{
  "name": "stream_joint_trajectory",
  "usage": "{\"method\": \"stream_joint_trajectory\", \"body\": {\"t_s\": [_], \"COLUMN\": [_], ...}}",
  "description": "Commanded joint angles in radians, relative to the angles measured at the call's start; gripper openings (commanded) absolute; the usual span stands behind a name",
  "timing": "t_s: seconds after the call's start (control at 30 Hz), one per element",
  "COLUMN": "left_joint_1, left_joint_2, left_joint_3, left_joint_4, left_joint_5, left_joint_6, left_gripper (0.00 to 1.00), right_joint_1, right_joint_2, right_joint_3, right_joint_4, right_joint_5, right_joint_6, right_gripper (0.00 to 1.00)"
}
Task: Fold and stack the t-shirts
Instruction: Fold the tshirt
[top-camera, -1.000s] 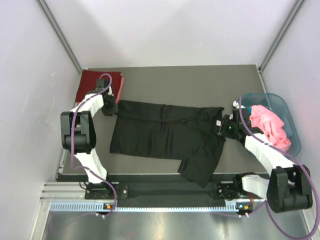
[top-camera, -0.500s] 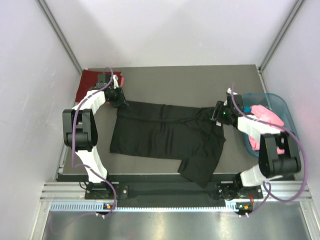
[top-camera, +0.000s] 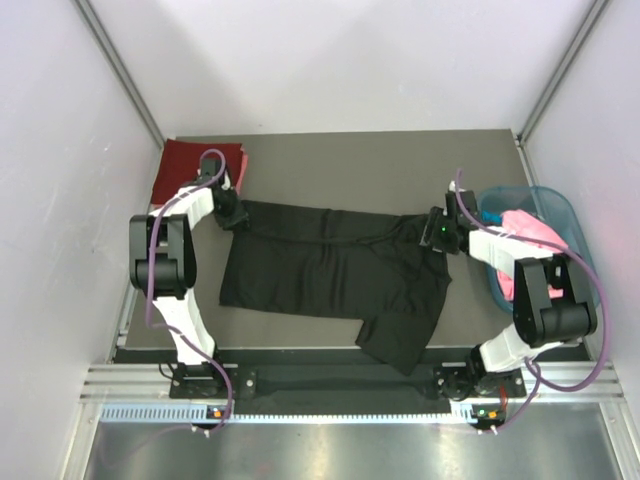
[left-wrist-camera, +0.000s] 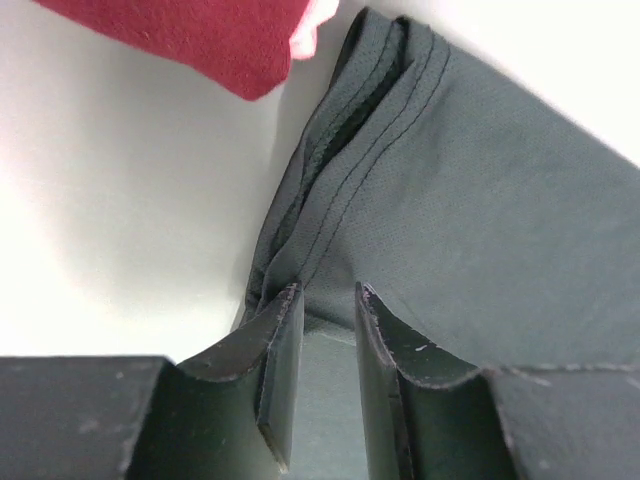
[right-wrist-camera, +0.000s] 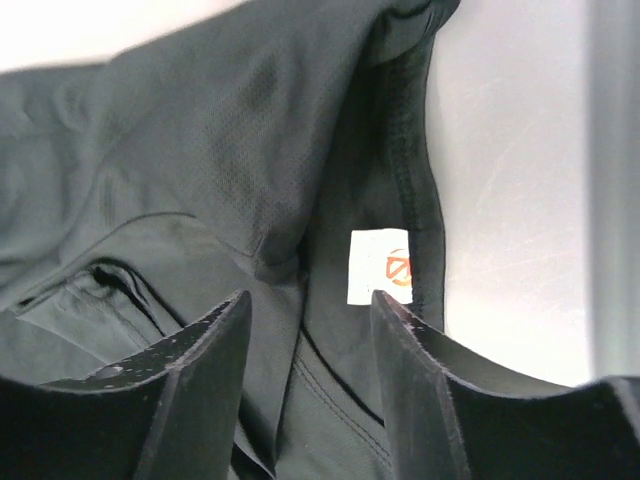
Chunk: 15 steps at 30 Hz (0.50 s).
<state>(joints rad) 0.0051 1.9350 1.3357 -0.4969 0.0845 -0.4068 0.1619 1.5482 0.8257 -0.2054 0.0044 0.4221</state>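
Dark grey tabletop (top-camera: 400, 160), large black cloth t-shirt (top-camera: 330, 270) flat at centre. We see the left gripper (left-wrist-camera: 325, 300) apparently pinching its ten o'clock hem corner; right gripper (right-wrist-camera: 308, 296) half open over the white label (right-wrist-camera: 380, 265) at two o'clock.

Right gripper (top-camera: 440, 232) has climbed the edge of the black t-shirt (top-camera: 330, 270); left gripper (top-camera: 228, 210) swung away, then returned

Pale walls (top-camera: 350, 60) enclose a dark grey table (top-camera: 380, 160).

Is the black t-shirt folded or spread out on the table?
Mostly spread out: the black t-shirt lies flat across the table, one sleeve extended.
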Motion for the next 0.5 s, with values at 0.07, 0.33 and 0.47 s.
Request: {"method": "stream_joint_trajectory", "body": {"t_s": [0.07, 0.33, 0.47], "left_joint_1": [-0.001, -0.002, -0.002], "left_joint_2": [-0.082, 0.071, 0.152], "left_joint_3": [0.009, 0.105, 0.088], "left_joint_4": [0.181, 0.296, 0.353], "left_joint_5": [0.145, 0.317, 0.317], "left_joint_6": [-0.029, -0.084, -0.124], "left_gripper": [0.34, 0.34, 0.34], "right_joint_1": [-0.008, -0.036, -0.059], "right_joint_2": [-0.03, 0.07, 0.153], "right_joint_3": [0.047, 0.124, 0.17], "right_joint_4": [0.06, 0.152, 0.144], "right_joint_5": [0.022, -0.095, -0.09], "right_joint_6": [0.026, 0.049, 0.063], "right_gripper": [0.54, 0.59, 0.58]}}
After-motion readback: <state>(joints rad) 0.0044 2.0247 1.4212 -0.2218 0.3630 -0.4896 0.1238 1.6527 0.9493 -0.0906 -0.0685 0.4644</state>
